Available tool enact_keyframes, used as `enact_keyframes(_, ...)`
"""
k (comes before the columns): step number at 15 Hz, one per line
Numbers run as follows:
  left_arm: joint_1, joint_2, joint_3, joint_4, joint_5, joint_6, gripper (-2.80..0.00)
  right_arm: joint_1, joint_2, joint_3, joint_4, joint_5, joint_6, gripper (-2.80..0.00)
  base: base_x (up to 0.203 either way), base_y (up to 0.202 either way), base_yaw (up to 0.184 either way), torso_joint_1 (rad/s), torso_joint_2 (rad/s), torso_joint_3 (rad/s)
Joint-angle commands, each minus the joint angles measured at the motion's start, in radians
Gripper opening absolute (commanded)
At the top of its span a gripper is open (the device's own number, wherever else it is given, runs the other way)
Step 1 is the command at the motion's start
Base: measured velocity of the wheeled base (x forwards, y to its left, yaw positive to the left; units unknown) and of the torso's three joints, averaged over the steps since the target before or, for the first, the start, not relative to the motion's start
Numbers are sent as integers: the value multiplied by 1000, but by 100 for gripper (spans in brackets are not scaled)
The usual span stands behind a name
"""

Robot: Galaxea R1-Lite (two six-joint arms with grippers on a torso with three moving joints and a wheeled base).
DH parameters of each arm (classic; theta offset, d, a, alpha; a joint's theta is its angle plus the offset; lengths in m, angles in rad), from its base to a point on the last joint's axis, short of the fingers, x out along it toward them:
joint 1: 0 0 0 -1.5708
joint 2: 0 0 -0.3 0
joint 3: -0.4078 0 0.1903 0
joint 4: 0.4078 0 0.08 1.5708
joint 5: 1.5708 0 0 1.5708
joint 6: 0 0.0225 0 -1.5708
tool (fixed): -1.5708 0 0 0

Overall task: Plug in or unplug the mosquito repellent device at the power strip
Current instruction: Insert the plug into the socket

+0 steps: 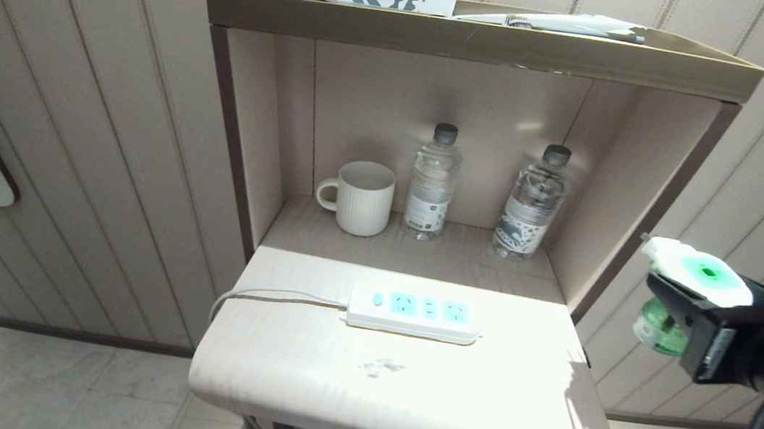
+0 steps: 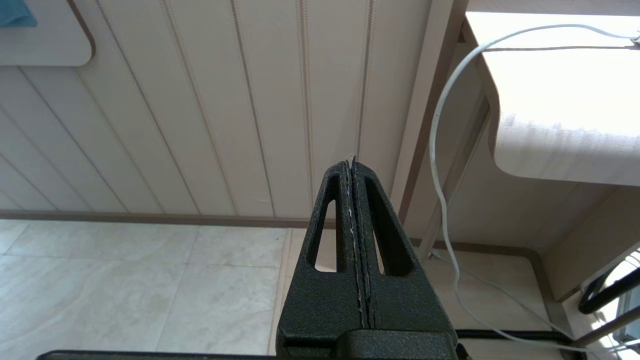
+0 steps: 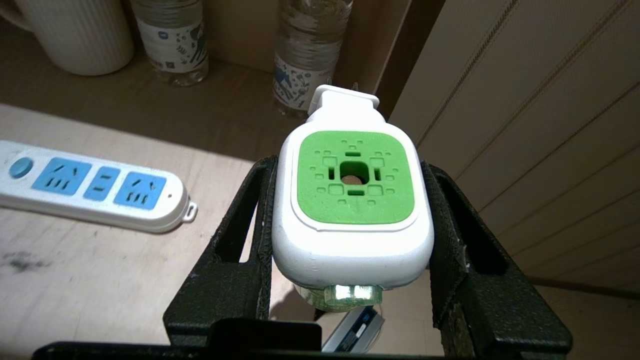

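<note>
The mosquito repellent device (image 3: 352,200), a white body with a green top, sits between the fingers of my right gripper (image 3: 347,165), which is shut on its sides. Its green bottle (image 1: 659,329) hangs below. In the head view the device (image 1: 699,272) and the right gripper (image 1: 679,287) hover in the air past the table's right edge. The power strip (image 1: 413,313) lies flat on the table with all three blue sockets bare, also seen in the right wrist view (image 3: 95,185). My left gripper (image 2: 352,162) is shut on nothing, low beside the table.
A white mug (image 1: 363,198) and two clear water bottles (image 1: 433,184) (image 1: 533,204) stand in the shelf recess behind the strip. The shelf's right side wall (image 1: 639,195) is close to the held device. The strip's cord (image 1: 270,295) runs off the table's left edge.
</note>
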Motion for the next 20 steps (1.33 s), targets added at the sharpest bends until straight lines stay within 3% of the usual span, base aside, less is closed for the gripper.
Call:
enact_keyframes(1, 0, 0, 0, 0, 0, 0, -280, 34, -130, -131, 453, 0, 72, -280, 0, 0, 0, 0, 0, 0)
enact_keyframes(4, 0, 0, 0, 0, 0, 0, -280, 66, -141, -258, 653, 48, 208, -280, 0, 0, 0, 0, 0, 0)
enact_keyframes(6, 0, 0, 0, 0, 0, 0, -280, 68, -139, -289, 710, 63, 224, -280, 0, 0, 0, 0, 0, 0)
enact_keyframes(8, 0, 0, 0, 0, 0, 0, -280, 74, -117, -368, 860, 100, 228, -280, 0, 0, 0, 0, 0, 0)
enact_keyframes(11, 0, 0, 0, 0, 0, 0, -280, 81, -74, -479, 1152, 301, 224, -280, 0, 0, 0, 0, 0, 0)
enact_keyframes(13, 0, 0, 0, 0, 0, 0, -280, 82, -6, -529, 1246, 397, 221, -280, 0, 0, 0, 0, 0, 0)
enact_keyframes(20, 0, 0, 0, 0, 0, 0, -280, 99, 287, -720, 1437, 463, 83, -280, 0, 0, 0, 0, 0, 0)
